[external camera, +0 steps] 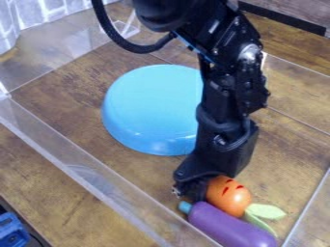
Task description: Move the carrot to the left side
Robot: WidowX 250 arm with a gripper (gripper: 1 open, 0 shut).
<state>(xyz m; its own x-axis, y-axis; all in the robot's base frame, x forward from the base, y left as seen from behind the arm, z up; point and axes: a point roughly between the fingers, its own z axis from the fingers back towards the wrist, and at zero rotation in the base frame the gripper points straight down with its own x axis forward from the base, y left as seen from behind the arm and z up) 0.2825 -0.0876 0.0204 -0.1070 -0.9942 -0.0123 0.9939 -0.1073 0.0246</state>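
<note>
The gripper (206, 183) was seen closed just beside the carrot (230, 197), at its upper left edge; no grasp could be made out

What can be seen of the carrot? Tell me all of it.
The carrot is a small, stubby toy, glossy orange like plastic, with dark marks on its face and a light green leafy top pointing right. It lies on the wooden floor of the clear-walled box, near the front right corner, right of the blue plate. The purple eggplant lies against its lower side. The gripper is shut and pressed at its upper left edge; whether it grips the carrot cannot be told.
</note>
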